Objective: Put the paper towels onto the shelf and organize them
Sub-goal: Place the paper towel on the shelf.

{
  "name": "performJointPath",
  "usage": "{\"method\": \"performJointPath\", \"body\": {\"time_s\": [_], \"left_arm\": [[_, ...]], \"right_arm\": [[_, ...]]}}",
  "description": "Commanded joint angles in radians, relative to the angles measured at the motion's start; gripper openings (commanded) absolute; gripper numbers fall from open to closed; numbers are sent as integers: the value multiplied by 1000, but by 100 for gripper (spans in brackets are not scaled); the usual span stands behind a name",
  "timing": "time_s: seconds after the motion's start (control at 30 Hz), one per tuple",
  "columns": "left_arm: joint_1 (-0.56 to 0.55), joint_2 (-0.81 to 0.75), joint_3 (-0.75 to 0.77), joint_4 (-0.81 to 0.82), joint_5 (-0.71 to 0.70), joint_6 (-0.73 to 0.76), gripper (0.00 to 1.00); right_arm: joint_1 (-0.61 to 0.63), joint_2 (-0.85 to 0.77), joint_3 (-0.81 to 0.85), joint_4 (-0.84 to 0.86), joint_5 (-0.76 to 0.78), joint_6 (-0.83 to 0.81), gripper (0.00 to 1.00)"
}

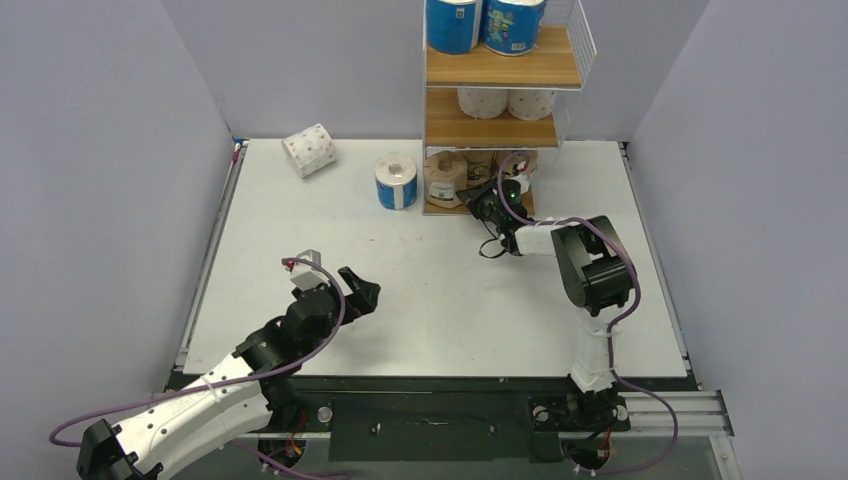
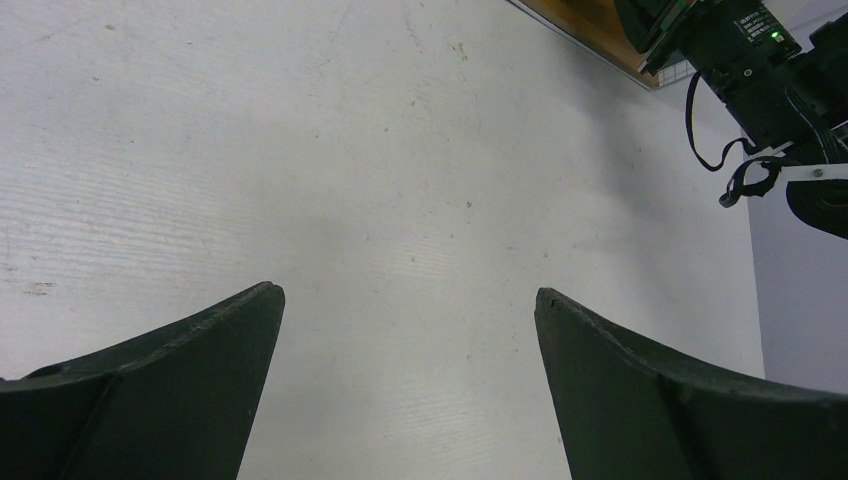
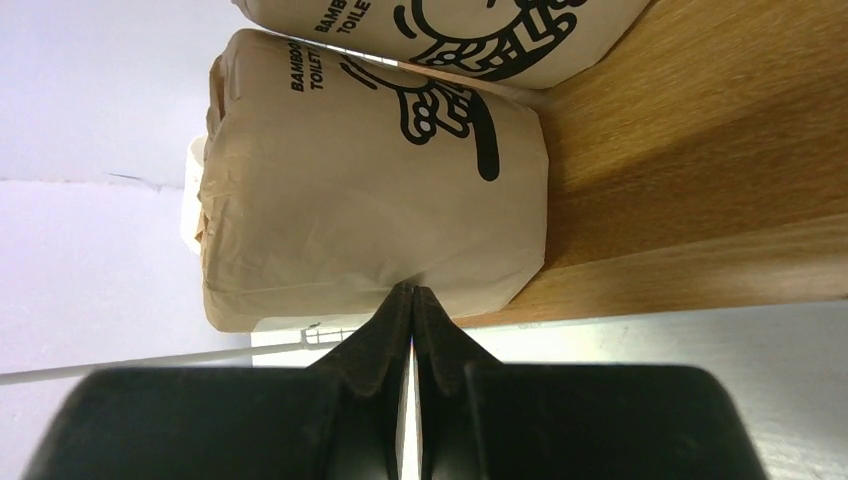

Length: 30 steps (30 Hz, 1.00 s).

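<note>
White tabletop [image 1: 450, 300] carries a three-tier shelf of white wire and light-brown wooden boards [image 1: 500, 66] at its far edge, right of centre.

Shelf contents:
- Top board: two blue-wrapped paper towel rolls [image 1: 455, 22], side by side.
- Middle board: two white rolls with pink dots [image 1: 483, 101], side by side.
- Bottom board [image 3: 700, 150]: brown kraft-wrapped rolls with black printed labels [image 3: 370, 190], packed next to one another.

Rolls off the shelf:
- One upright blue-wrapped roll [image 1: 396, 181] stands on the tabletop just beside the left side of the shelf.
- One white pink-dotted roll [image 1: 309, 150] lies on its side near the far left corner, well apart from the shelf.

Right end effector [image 3: 413, 292]: fingers pressed together, holding nothing. The tips meet the wrapper of the nearest kraft roll at the front edge of the bottom board.

Left end effector [image 2: 410, 295]: fingers spread wide, empty. It sits above bare tabletop in the near left area, well apart from every roll.
</note>
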Motion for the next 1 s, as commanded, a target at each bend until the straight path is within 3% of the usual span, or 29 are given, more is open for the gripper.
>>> {"method": "performJointPath", "body": {"time_s": [0.0, 0.97], "left_arm": [[5, -5, 1, 22, -18, -7, 96], [5, 4, 3, 19, -25, -5, 96]], "right_arm": [[13, 22, 55, 28, 5, 11, 0], [19, 80, 109, 25, 6, 30, 0]]}}
